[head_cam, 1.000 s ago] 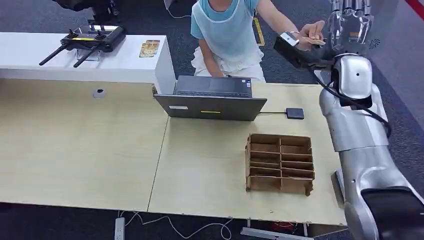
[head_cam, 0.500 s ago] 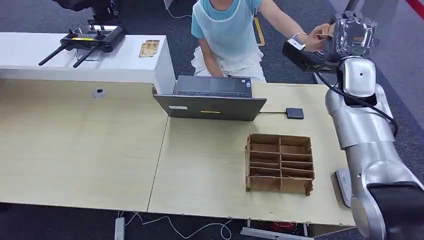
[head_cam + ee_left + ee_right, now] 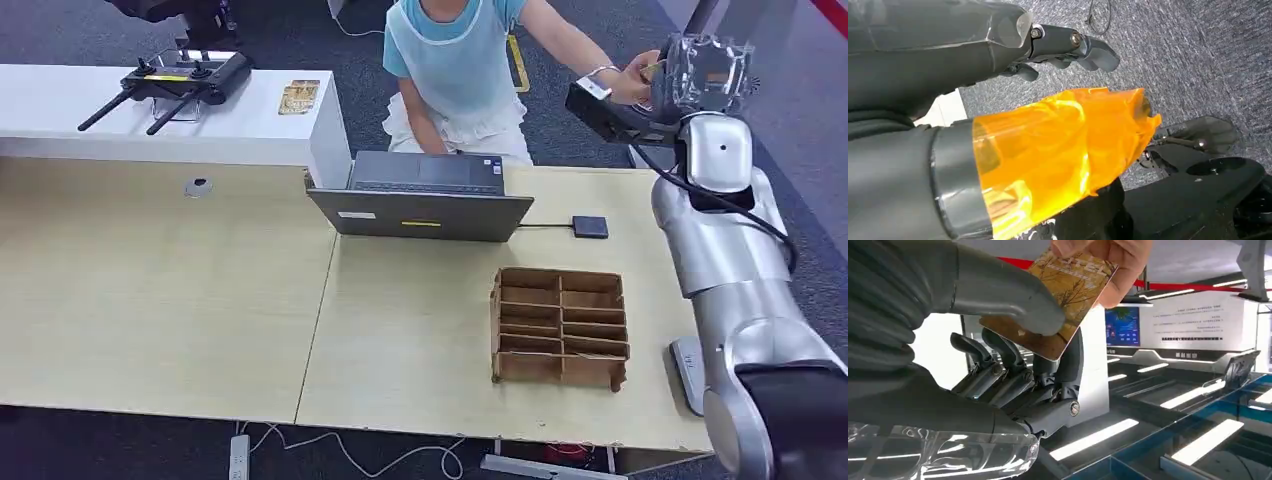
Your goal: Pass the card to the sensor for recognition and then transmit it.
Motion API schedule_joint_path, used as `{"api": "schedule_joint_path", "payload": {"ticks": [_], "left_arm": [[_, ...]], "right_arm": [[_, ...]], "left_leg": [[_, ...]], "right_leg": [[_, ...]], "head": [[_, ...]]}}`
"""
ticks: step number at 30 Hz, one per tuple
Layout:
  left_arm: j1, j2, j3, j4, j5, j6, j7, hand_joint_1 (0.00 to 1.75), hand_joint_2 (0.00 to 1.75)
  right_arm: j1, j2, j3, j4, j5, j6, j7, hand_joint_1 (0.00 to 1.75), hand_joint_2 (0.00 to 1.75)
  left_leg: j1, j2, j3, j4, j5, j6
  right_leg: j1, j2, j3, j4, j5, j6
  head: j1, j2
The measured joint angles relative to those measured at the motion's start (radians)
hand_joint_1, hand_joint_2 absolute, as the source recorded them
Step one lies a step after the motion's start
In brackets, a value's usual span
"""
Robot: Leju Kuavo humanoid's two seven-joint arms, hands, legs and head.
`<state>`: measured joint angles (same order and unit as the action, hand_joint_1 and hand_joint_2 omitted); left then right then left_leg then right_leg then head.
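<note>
The right hand (image 3: 1013,365) pinches the card (image 3: 1058,305) between thumb and fingers while a person's hand (image 3: 1108,260) holds its far edge; grip should firm before pulling away.

Pale wood table (image 3: 160,300) is standing on dark grey carpet (image 3: 300,40). White counter (image 3: 250,130) is adjoining its far left side. Cables (image 3: 400,462) are trailing on the floor under the near edge.
</note>
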<state>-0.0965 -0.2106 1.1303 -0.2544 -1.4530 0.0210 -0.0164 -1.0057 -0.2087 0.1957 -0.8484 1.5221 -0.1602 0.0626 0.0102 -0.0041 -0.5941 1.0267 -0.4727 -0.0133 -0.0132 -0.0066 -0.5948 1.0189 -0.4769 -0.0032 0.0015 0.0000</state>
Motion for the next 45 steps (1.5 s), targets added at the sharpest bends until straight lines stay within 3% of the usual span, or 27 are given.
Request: {"api": "schedule_joint_path", "payload": {"ticks": [6,10,18,25,31,45], "left_arm": [[0.001,0.0,0.0,0.0,0.024,0.001,0.013,0.0,0.0],[0.001,0.0,0.0,0.0,0.032,0.003,0.016,0.0,0.0],[0.001,0.0,0.0,0.0,0.042,0.011,0.032,0.0,0.0],[0.001,-0.001,0.003,0.0,0.062,0.011,0.033,0.0,0.0],[0.001,0.0,0.01,0.0,0.08,0.011,0.033,0.0,0.0],[0.001,0.008,0.028,0.0,0.109,0.01,0.023,0.0,0.0]], "right_arm": [[0.032,-0.005,-0.029,-0.016,-0.038,-0.06,-0.021,1.75,1.75],[0.065,-0.006,-0.075,-0.059,-0.096,-0.058,-0.035,1.75,1.75],[0.138,0.015,-0.285,-0.247,-0.293,-0.004,-0.056,1.75,1.75],[0.185,0.042,-0.478,-0.355,-0.554,0.119,-0.126,1.75,1.75],[0.192,0.035,-0.582,-0.307,-0.782,0.268,-0.153,1.75,1.75],[0.24,-0.097,-0.656,-0.01,-1.136,0.454,-0.265,1.75,1.75]], "left_leg": [[0.0,0.0,0.0,0.0,0.0,0.0],[0.0,0.0,0.0,0.0,0.0,0.0],[0.0,-0.002,-0.001,0.0,0.0,0.0],[0.0,-0.002,-0.001,0.0,0.0,0.0],[0.0,-0.002,-0.001,0.0,0.0,0.0],[0.0,-0.002,-0.001,0.0,-0.001,0.001]], "right_leg": [[0.0,0.0,0.0,0.0,0.0,0.0],[0.0,0.0,0.0,0.0,0.0,0.0],[0.0,-0.002,0.0,0.0,0.0,0.0],[0.0,-0.002,0.0,0.0,0.0,0.0],[0.0,-0.001,0.0,-0.001,0.0,0.001],[0.0,-0.001,-0.001,-0.001,-0.001,0.001]], "head": [[0.0,0.0],[0.0,0.0],[0.0,0.0],[0.0,0.0],[0.0,0.0],[0.0,0.0]]}}
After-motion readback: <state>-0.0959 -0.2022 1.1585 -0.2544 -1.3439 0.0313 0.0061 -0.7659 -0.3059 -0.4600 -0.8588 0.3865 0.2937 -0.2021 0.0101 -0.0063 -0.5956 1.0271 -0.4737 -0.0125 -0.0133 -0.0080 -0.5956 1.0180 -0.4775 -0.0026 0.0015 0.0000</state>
